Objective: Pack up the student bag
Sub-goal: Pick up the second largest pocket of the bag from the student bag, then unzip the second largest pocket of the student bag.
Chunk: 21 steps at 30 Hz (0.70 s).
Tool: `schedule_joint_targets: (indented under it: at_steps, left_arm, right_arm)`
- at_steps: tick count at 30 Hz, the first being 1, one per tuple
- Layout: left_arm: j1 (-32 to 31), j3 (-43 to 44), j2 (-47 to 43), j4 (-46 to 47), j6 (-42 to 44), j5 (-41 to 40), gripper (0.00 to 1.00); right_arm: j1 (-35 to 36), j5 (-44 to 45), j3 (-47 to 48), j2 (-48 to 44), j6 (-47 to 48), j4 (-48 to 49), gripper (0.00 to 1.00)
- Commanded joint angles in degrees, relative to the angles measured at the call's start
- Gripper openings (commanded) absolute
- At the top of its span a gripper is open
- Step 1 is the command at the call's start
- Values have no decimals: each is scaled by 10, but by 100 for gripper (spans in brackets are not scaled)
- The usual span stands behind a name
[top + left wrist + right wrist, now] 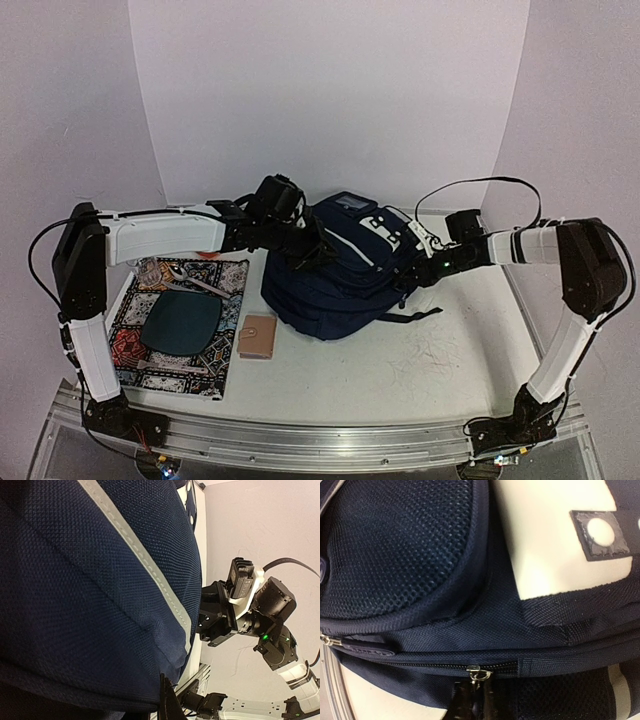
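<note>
The student bag, navy blue with thin grey stripes and white buckle patches, lies at the middle back of the table. My left gripper is on the bag's upper left side. In the left wrist view the bag's fabric fills the left part of the frame and reaches my closed fingertips. My right gripper is at the bag's right side. In the right wrist view it is shut on the metal pull of a zipper slider on the closed zipper of the bag.
A patterned mat lies at the left with a dark teal oval case and a spoon on it. A small brown box lies beside the mat, in front of the bag. A dark strap trails off the bag's right.
</note>
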State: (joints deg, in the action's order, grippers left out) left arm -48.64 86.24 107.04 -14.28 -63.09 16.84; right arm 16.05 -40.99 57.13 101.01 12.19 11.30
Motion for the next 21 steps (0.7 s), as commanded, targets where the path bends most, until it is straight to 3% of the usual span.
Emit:
schedule_joint_targets:
  at_steps: [1,8,21]
  left_arm:
    - [7,38,-19,89,9,0,0]
    - [6,37,2,114,-6,8,0]
    - [-19,86,72,181,-48,6,0]
  right_arm:
    - [3,8,-29,-50,-14,-37,4]
    - [26,31,-79,-167,-94,-35,0]
    - [219,204,-83,-261,-303,-9,0]
